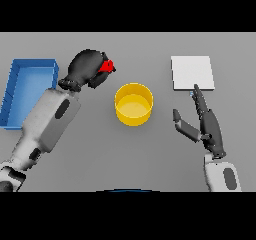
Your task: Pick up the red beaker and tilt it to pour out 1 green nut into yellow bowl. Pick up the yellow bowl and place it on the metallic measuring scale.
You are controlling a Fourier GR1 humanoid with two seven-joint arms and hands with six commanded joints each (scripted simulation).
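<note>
My left hand (86, 67) is curled round the red beaker (106, 65), of which only a small red part shows past the fingers. It sits up and to the left of the yellow bowl (133, 104), which stands mid-table. No green nut can be seen in the bowl or beaker. The metallic measuring scale (192, 72) is a pale square plate at the back right. My right hand (206, 121) is open with straight fingers, right of the bowl, its fingertips just short of the scale's front edge.
A blue open bin (29, 90) stands at the far left of the table, beside my left forearm.
</note>
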